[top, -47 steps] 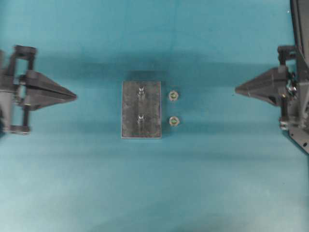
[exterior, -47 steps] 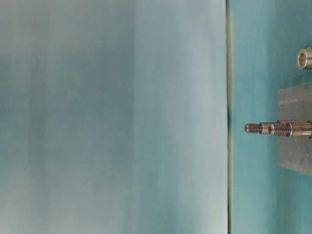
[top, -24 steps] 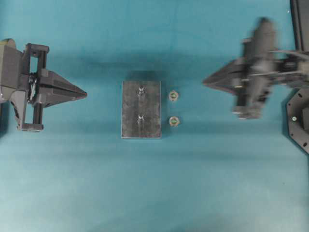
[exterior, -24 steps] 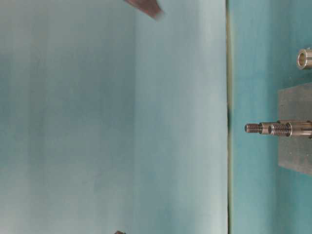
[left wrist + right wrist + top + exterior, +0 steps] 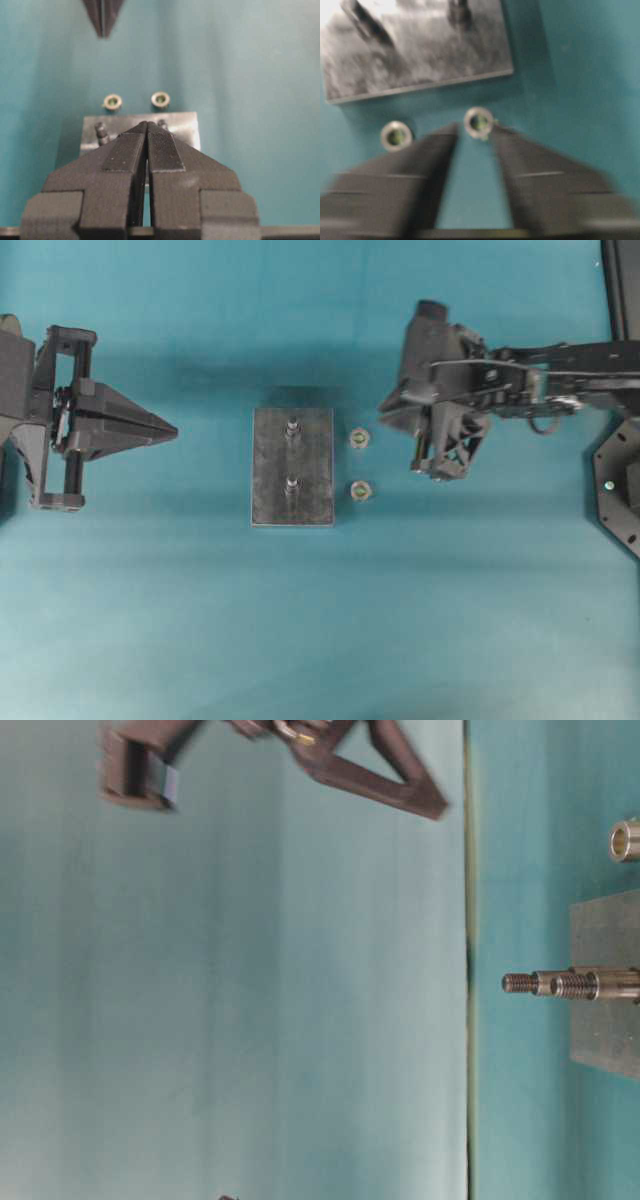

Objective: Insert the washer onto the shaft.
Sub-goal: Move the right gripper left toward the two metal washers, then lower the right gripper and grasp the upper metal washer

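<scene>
surface: teal table [image 5: 320, 640] | on it: grey metal block [image 5: 292, 495] mid-table | two washers [image 5: 358, 438] [image 5: 360, 490] just beside block, not touching

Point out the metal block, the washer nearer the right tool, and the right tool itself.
metal block [image 5: 270, 475]: overhead view, bare top face.
washer [image 5: 479, 121]: right wrist view, its ring.
right tool [image 5: 473, 142]: right wrist view, gap between open fingertips.

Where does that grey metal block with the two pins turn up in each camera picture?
Overhead: metal block at centre.
Table-level: metal block lying flat, shafts standing up.
Left wrist: metal block just beyond the left tool's tip.
Right wrist: metal block upper left, blurred.
Shared landmark: washers beside it.
</scene>
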### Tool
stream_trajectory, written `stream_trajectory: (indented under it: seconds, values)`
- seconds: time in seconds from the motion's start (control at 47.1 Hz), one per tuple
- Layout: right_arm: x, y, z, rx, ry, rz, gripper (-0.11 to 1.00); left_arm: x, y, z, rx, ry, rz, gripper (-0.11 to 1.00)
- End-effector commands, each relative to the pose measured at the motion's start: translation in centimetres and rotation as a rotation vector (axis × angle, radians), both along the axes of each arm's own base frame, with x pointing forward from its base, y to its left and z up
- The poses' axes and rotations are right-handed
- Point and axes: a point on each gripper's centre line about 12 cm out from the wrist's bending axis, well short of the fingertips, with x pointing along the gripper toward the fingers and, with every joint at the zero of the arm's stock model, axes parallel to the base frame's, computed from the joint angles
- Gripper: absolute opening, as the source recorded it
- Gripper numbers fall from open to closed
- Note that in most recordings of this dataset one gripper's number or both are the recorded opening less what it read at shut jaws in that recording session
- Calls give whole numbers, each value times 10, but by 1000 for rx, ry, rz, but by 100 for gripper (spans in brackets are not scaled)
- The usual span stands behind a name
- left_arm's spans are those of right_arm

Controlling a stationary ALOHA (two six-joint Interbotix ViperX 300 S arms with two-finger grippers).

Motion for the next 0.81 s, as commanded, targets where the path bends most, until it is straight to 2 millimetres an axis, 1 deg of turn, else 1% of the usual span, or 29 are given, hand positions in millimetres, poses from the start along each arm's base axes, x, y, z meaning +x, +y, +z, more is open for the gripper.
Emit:
stream_trajectory:
  seconds: [0.0, 0.042, 0.064, 0.085, 0.106, 0.191, 0.276, 0.404, 0.51, 0.659, 0.786]
  values:
    - [10, -1, 4, -8, -7, 10, 56, 2, 0, 13, 5, -43, 0, 0]
    - [12, -1, 0, -7, 6, 11, 69, 2, 0, 13, 5, -46, -3, 0]
    - [13, -2, -2, -7, 12, 12, 75, 2, 0, 12, 5, -44, -3, 0]
    - [14, -2, -3, -7, 15, 12, 79, 2, 0, 12, 5, -43, -3, 0]
    - [16, -2, -5, -7, 21, 13, 80, 1, 0, 11, 5, -43, -3, 0]
    - [21, -3, -9, -7, 41, 18, 77, 0, 0, 8, 6, -35, -4, 0]
    - [27, -4, -16, -12, 73, 32, 77, -1, 0, 3, 2, -23, -2, 0]
    - [35, -5, -29, -19, 115, 53, 76, -5, 0, -11, -3, 17, -1, 0]
    - [39, -6, -37, -19, 147, 61, 77, -10, 0, -23, -9, 49, 2, 0]
    - [41, -7, -47, -12, 196, 63, 77, -12, -1, -29, -24, 63, 7, 0]
    - [41, -8, -54, -13, 214, 68, 76, -13, 0, -30, -22, 64, 8, 0]
